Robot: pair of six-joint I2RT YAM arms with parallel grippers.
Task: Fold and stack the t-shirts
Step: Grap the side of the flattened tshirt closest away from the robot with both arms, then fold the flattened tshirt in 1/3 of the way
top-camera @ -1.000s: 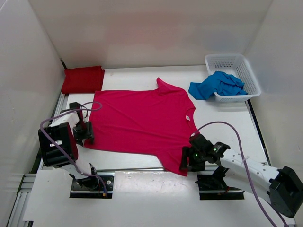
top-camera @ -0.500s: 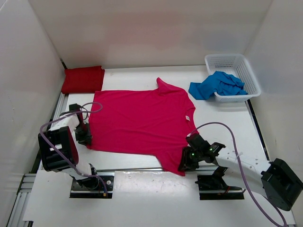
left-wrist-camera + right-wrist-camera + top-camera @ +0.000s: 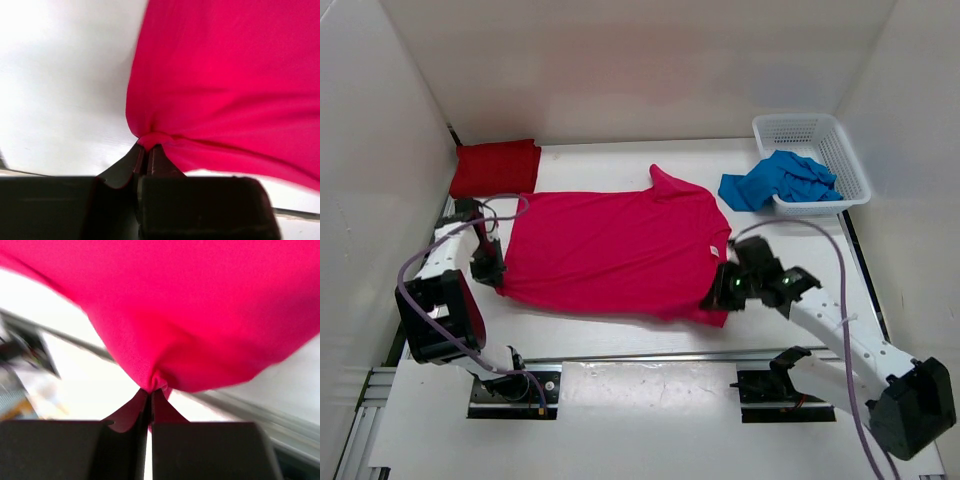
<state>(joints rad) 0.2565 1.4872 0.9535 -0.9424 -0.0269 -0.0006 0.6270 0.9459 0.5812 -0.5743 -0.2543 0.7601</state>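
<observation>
Both arms have carried the near edge of the pink shirt away from the front of the table since 1 second ago. The right side has moved most: the lower right flap that hung toward the rail is now tucked up beside the shirt's body. Over that second both pairs of jaws also came together.

We see the left gripper pinched on the shirt's near left corner. Its wrist view shows a small nub of cloth squeezed between the closed fingers, with creases fanning out from it. The right gripper is clamped the same way on the near right corner, and the fabric sags in a pouch from the pinch.

The pink shirt lies spread in the middle of the table, its neck toward the right. The dark red shirt sits folded in the far left corner. The blue shirt spills crumpled over the rim of the basket.

We judge the cloth to be light, limp and a little stretchy. It will drape and drag rather than hold a shape, so 2 matched corner grips suit it. A thin pinch may slip if 1 arm pulls ahead of the other.
</observation>
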